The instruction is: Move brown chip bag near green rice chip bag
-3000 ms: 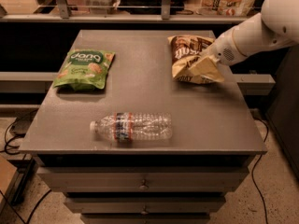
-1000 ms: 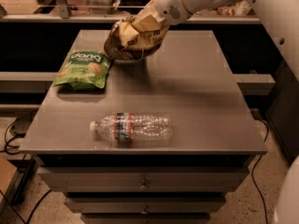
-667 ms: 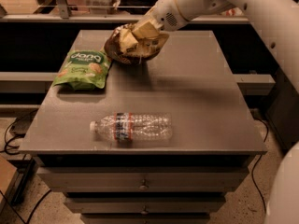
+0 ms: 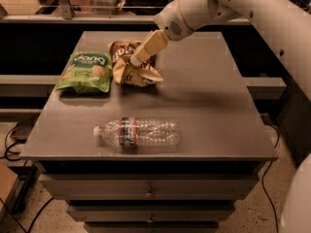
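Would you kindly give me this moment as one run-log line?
gripper: at brown chip bag | brown chip bag: on table, beside green rice chip bag

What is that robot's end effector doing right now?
The end effector is at the brown chip bag, beside the green rice chip bag; it is open.

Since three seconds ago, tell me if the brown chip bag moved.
Yes. The brown chip bag went left across the table, now beside the green rice chip bag; the gripper is open above it.

gripper [image 4: 137, 58] at brown bag [image 4: 139, 75], right of green bag [image 4: 86, 72]
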Action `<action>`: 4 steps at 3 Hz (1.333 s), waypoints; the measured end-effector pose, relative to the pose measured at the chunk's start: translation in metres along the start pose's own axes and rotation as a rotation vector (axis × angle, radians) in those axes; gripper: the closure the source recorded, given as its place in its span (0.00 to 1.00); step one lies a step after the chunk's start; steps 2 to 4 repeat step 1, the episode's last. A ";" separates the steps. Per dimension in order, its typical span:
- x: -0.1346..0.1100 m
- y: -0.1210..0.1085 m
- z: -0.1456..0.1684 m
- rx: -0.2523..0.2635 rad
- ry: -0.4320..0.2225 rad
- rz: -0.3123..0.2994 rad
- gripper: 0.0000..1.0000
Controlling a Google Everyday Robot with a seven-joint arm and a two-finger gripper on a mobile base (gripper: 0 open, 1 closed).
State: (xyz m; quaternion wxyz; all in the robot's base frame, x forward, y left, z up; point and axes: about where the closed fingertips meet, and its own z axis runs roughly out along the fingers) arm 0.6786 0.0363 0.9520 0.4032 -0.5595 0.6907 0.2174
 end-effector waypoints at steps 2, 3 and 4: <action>0.000 0.000 0.000 0.000 0.000 0.000 0.00; 0.000 0.000 0.000 0.000 0.000 0.000 0.00; 0.000 0.000 0.000 0.000 0.000 0.000 0.00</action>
